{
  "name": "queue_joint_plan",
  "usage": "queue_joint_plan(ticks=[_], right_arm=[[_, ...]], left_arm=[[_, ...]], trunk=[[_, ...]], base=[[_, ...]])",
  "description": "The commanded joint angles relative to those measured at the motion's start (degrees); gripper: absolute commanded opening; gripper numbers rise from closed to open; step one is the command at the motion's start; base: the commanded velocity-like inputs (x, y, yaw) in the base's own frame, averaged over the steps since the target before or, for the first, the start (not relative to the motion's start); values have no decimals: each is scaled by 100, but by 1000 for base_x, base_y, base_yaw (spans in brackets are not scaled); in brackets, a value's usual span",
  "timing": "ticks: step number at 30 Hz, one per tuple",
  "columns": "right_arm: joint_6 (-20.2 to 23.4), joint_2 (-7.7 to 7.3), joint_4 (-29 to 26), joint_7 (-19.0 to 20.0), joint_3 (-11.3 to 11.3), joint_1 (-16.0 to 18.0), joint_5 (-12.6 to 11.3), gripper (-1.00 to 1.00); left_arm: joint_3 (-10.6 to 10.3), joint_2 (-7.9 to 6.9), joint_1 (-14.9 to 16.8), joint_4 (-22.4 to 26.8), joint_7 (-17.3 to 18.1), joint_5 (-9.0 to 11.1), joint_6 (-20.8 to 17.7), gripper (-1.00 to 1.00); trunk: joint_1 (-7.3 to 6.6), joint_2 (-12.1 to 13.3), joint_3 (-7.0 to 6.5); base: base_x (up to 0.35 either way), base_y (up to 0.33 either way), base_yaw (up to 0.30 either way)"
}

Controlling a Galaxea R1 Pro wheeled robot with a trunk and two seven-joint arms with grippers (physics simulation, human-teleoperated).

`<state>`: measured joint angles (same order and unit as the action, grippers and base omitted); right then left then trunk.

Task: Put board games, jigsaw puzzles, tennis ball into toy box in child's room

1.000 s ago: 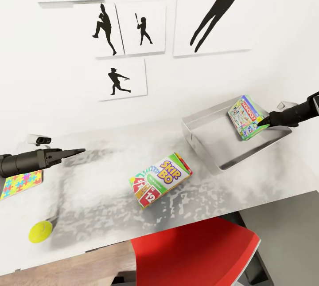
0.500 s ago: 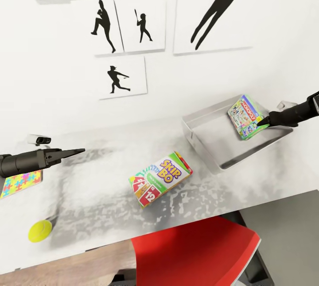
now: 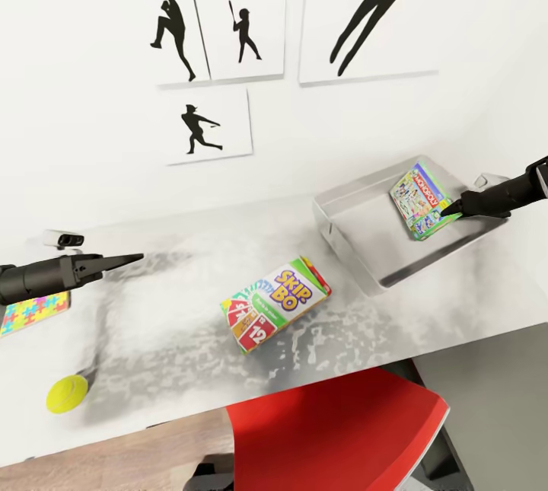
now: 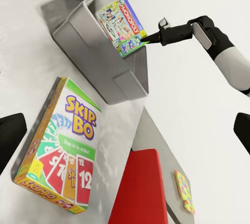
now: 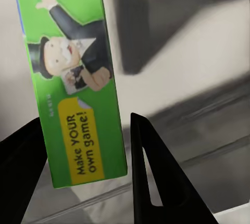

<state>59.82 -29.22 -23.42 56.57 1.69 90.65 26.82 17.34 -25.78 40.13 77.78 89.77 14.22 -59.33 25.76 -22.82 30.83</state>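
Green Monopoly box (image 3: 417,200) clamped in right gripper (image 3: 455,208), arm outstretched over toy box (image 3: 358,228).

I'm getting bright, even, diffuse light with no glare; the white wall (image 3: 91,164) nearly washes out in the head view. Shadows are soft: a faint one beside the tennis ball (image 3: 67,393), mottled grey across the tabletop (image 3: 175,323). Right wrist view looks soft and blurred up close.

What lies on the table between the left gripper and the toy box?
In the head view, the Skip-Bo box lies on the table between the left gripper and the toy box; otherwise bare tabletop.
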Motion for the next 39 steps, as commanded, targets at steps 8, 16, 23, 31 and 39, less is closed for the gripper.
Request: queue_joint_plan(ticks=[8, 16, 23, 31, 39], right_arm=[[18, -8, -5, 37, 16, 7, 34, -100], [18, -13, -5, 30, 16, 89, 37, -100], [18, -58, -10, 23, 16, 108, 41, -100], [18, -81, -17, 21, 16, 110, 36, -100], [18, -83, -161, 20, 16, 129, 41, -100]], left_arm=[[29, -3, 3, 6, 23, 1, -61, 100], [32, 2, 3, 8, 23, 0, -61, 100], [32, 2, 3, 7, 23, 0, -61, 100], [32, 2, 3, 8, 23, 2, -61, 100], [32, 2, 3, 9, 23, 1, -61, 100]], trunk=[[3, -10, 84], [3, -10, 159], [3, -10, 225], [3, -10, 300], [3, -10, 371]], base=[[0, 0, 0], [0, 0, 0], [0, 0, -9], [0, 0, -58], [0, 0, -47]])
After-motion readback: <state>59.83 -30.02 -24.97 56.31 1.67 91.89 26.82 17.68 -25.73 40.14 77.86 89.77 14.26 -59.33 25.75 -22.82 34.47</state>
